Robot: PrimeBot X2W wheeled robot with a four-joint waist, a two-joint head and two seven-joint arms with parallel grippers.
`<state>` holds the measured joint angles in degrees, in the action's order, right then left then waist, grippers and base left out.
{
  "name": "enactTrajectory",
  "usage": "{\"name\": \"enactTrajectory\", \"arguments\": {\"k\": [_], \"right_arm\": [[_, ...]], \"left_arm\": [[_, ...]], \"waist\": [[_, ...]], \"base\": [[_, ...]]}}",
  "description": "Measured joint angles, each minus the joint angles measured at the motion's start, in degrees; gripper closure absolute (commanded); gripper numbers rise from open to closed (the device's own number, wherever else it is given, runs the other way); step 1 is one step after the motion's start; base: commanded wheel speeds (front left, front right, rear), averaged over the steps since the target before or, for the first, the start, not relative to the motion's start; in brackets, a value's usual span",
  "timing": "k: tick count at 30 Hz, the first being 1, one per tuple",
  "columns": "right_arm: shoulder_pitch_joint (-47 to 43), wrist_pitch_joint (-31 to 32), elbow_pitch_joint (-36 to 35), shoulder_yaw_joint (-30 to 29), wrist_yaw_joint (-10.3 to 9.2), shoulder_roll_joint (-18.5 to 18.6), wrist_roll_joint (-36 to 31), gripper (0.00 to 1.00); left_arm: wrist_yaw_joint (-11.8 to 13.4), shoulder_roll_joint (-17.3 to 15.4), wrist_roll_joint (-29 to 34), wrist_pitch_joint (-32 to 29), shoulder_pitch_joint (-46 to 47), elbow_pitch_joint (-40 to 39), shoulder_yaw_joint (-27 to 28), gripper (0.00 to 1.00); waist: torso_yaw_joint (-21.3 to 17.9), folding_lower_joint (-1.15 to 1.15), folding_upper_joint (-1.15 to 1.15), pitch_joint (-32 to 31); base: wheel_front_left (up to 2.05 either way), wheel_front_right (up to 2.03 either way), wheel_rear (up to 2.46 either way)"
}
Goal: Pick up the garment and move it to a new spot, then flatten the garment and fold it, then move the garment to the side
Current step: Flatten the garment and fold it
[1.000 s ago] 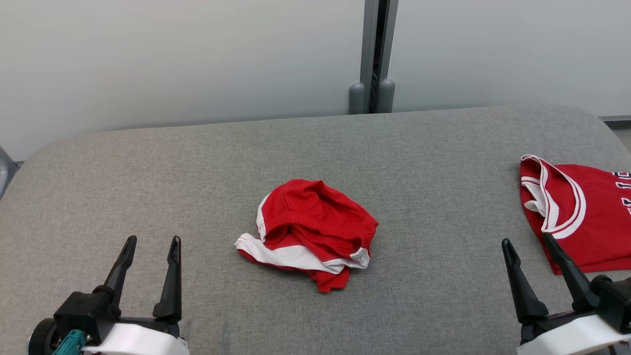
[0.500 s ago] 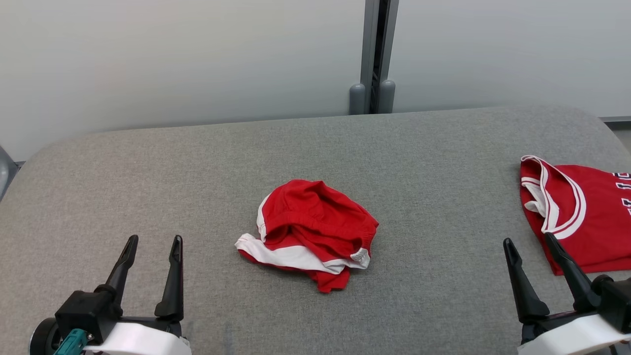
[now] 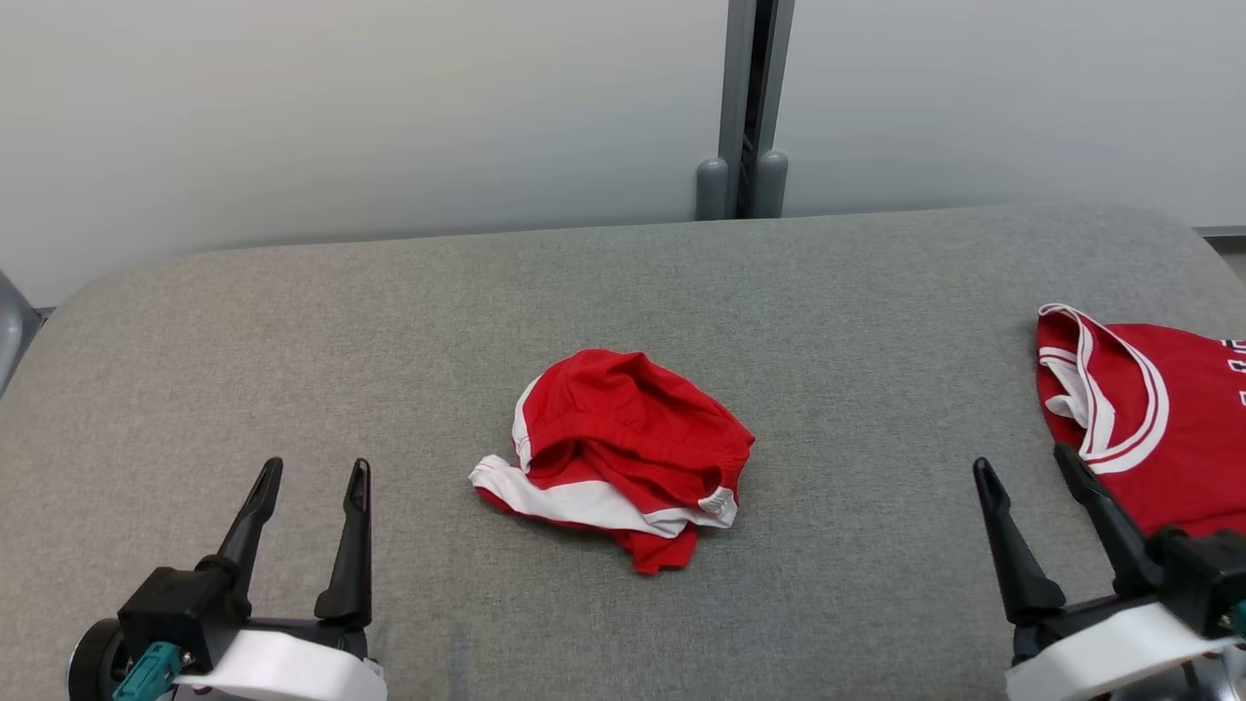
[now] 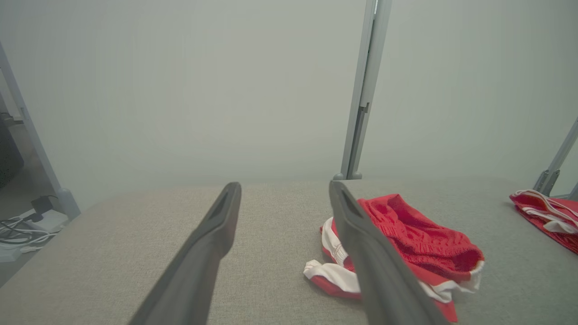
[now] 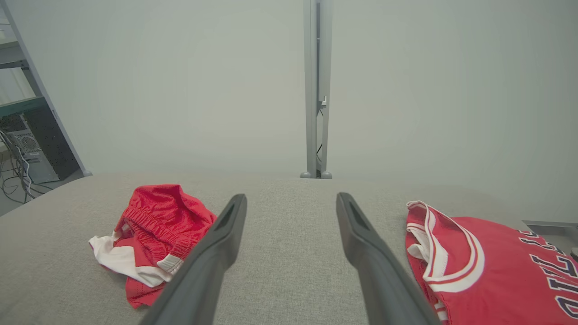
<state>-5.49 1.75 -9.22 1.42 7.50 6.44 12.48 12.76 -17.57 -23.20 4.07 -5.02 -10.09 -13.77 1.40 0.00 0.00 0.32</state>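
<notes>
1. A grey woven-fabric tabletop with rounded far corners [image 3: 389, 321] spans the foreground.
2. Pale frosted wall panels [image 3: 341, 107] stand behind it, joined by a slim grey metal post [image 3: 751, 97].
3. A dark computer tower [image 5: 52, 149] and tangled white cables [image 4: 20, 230] sit off its left end.
4. The light is soft and even.

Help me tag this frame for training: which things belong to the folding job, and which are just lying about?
Job: crumpled red shorts in the middle; left tool and right tool, both open and holding nothing; grey table.
Lying about: red jersey, flat at the table's right edge; grey post behind the table; cables on the floor.
</notes>
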Motion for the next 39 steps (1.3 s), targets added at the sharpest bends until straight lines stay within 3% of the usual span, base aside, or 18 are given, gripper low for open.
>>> {"name": "enactTrajectory", "arguments": {"k": [5,18,23,29,30,31,33,39], "right_arm": [[4.1,0.7,1.8,5.6,0.00,1.6,0.5,0.00],[21.5,3.1,14.8,23.4,0.00,7.2,2.8,0.00],[29.0,3.2,21.2,29.7,0.01,7.7,3.8,0.00],[36.1,3.3,29.8,32.9,0.01,7.1,2.0,0.00],[37.0,3.2,31.1,32.9,0.01,6.8,1.7,0.07],[37.9,3.2,32.5,32.8,0.01,6.4,1.3,0.55],[39.1,2.4,34.4,32.2,0.01,5.8,0.8,1.00],[40.3,-1.0,33.2,30.1,0.01,4.3,3.6,1.00]], "left_arm": [[-0.2,0.2,0.0,0.3,1.8,-0.3,-0.4,0.00],[-2.2,2.4,-0.3,3.8,7.4,3.3,-2.1,0.00],[-3.3,3.7,-0.6,5.7,9.9,5.8,-3.1,0.00],[-4.5,5.0,-1.0,7.2,12.4,8.6,-4.0,0.00],[-4.6,5.1,-1.0,7.4,12.7,9.0,-4.0,0.00],[-4.7,5.3,-1.0,7.6,13.0,9.3,-4.1,0.00],[-5.2,5.4,-1.0,8.0,13.6,10.2,-4.3,0.00],[-5.4,5.7,-1.0,9.1,14.4,11.7,-4.1,0.00]], "waist": [[1.5,0.00,0.00,1.7],[8.4,0.00,0.00,10.5],[11.3,0.00,0.00,13.5],[13.5,0.00,0.00,16.0],[13.7,0.00,0.00,16.3],[13.8,0.00,0.00,16.6],[14.0,0.00,0.00,16.8],[13.2,0.00,0.00,17.1]], "base": [[0.00,0.00,0.00],[0.00,0.00,0.00],[0.00,0.00,0.00],[0.00,0.00,0.00],[0.00,0.00,0.00],[0.00,0.00,0.00],[0.00,0.00,0.00],[0.00,0.00,0.00]]}}
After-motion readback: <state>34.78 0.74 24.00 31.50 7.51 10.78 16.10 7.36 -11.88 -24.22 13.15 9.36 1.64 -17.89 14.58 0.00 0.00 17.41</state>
